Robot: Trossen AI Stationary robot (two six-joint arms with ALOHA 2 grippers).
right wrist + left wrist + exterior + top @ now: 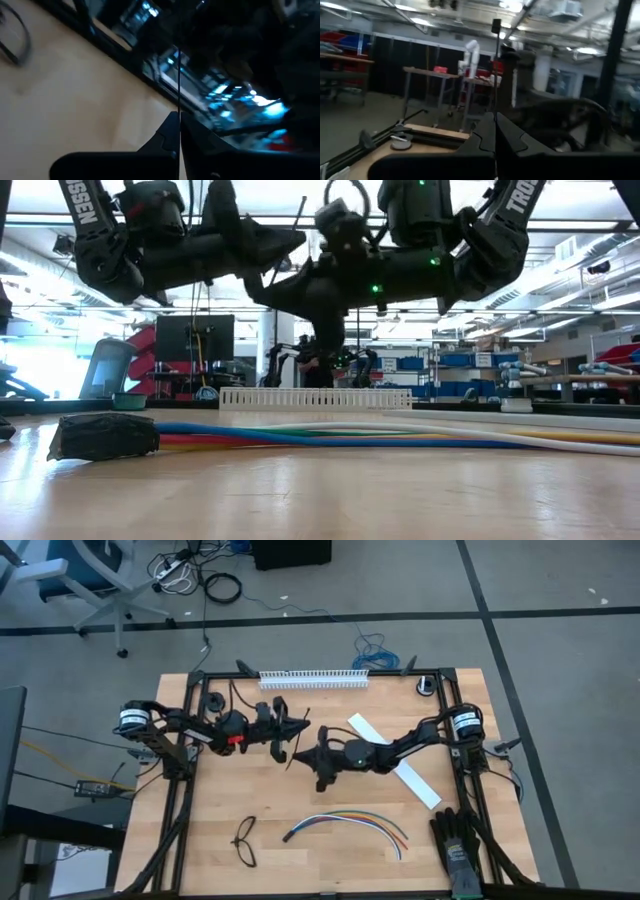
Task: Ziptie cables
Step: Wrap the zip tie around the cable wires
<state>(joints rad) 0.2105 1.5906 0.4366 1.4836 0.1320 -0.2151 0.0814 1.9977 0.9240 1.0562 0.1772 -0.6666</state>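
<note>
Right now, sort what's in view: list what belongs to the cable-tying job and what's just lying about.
For the job:
- cables, loose near the table's front edge
- ziptie, pinched by both shut grippers, left gripper and right gripper, above the table

Lying about:
- thin black loop, left of the cables
- white strip, under the right arm
- white comb-like rail at the back edge
- black glove, front right corner

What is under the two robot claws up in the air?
Bare wooden table. The cables lie nearer the front edge, not under the claws. The arms cover the wood directly below them.
</note>
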